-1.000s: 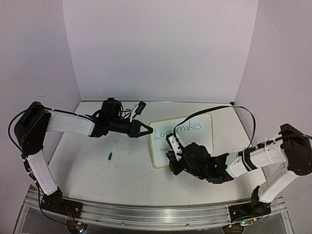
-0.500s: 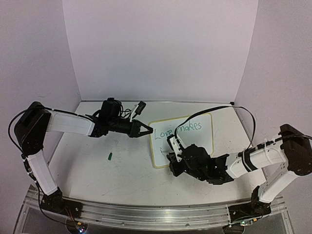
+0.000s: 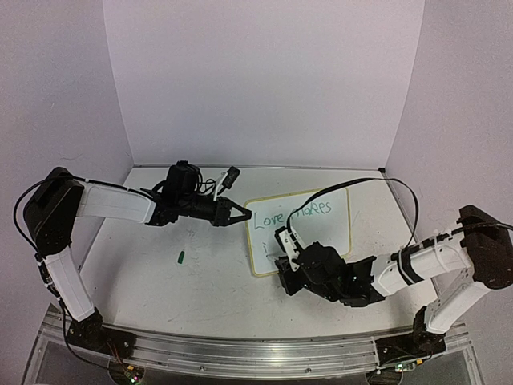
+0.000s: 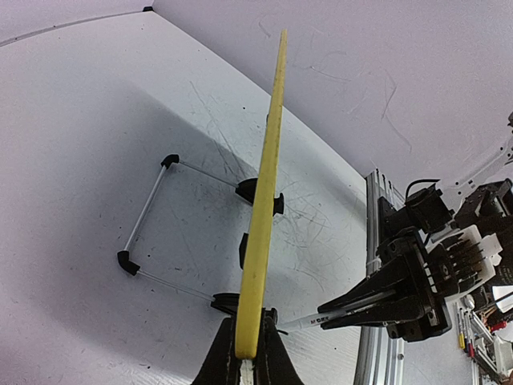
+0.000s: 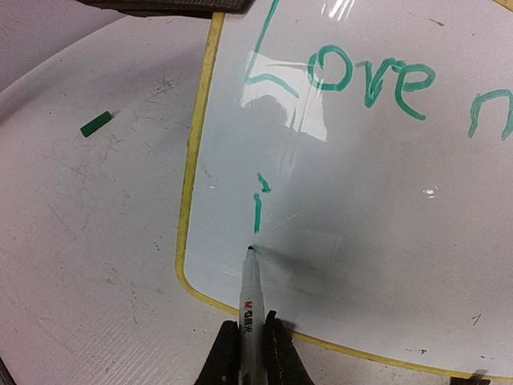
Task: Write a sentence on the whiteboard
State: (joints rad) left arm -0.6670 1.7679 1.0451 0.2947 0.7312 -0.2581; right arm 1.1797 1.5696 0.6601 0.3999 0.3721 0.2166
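The whiteboard (image 3: 337,233) is pinched at its edge by the left jaws. A marker (image 5: 250,295) is clamped in the right jaws, tip touching the board.

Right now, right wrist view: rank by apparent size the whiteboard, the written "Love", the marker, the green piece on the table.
1. whiteboard, fills most of the frame.
2. written "Love".
3. marker, partly hidden in the right claw and nearest the camera, so its rank is unsure.
4. green piece, clearly smallest.
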